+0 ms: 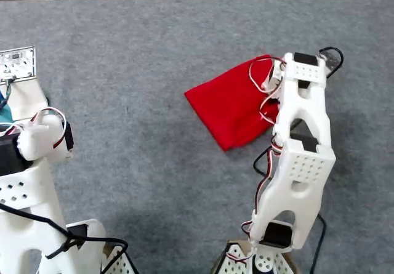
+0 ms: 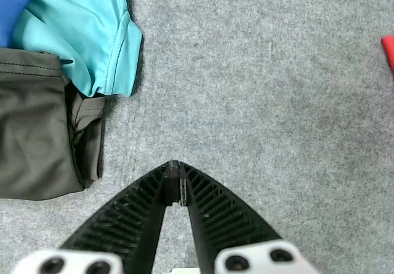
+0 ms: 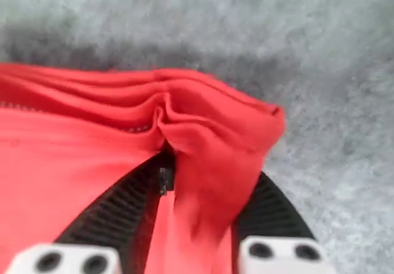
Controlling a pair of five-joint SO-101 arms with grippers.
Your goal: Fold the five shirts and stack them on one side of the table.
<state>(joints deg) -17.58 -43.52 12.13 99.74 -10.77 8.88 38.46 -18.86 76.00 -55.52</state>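
A folded red shirt [image 1: 231, 108] lies on the grey table right of centre. My right gripper [image 3: 165, 163] is closing on the red shirt [image 3: 80, 157], around a bunched fold near its far right edge; in the high view the right arm's wrist [image 1: 301, 77] covers that edge. My left gripper [image 2: 175, 181] is shut on nothing, hovering over bare felt at the table's left side. Beside it lie a teal shirt [image 2: 86, 34], an olive-grey shirt [image 2: 37, 126] and a corner of a blue shirt [image 2: 15, 3]. A sliver of the red shirt [image 2: 389, 49] shows in the left wrist view.
The grey felt table [image 1: 135, 71] stretches wide between the two arms. The left arm's white body [image 1: 31, 157] stands at the left edge, over a teal patch [image 1: 5, 112]. Cables [image 1: 320, 243] trail by the right arm's base.
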